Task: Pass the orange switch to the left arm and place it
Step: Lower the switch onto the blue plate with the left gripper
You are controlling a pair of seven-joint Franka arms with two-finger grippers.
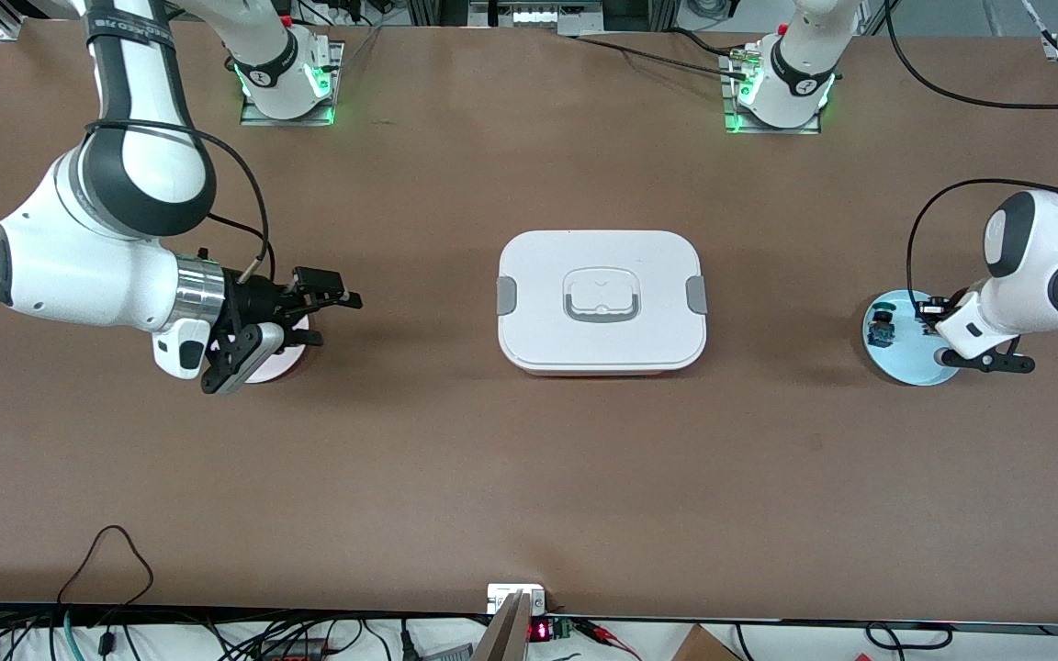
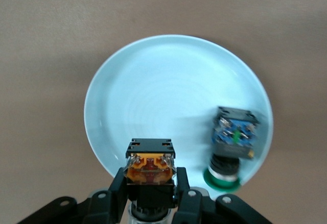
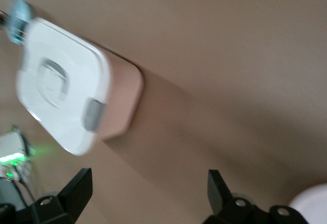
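Left gripper (image 2: 150,196) over blue plate (image 2: 153,81), fingers squeezed on orange switch (image 2: 150,170), green switch (image 2: 232,145) lying on plate at 4 o'clock, right gripper (image 1: 286,317) wide open over pink plate (image 1: 276,363), white box (image 1: 601,298) mid-table between plates

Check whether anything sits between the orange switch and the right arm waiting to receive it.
Yes. The box stands mid-table, directly between the left end effector, shut on the orange switch over the blue plate, and the open right end effector.
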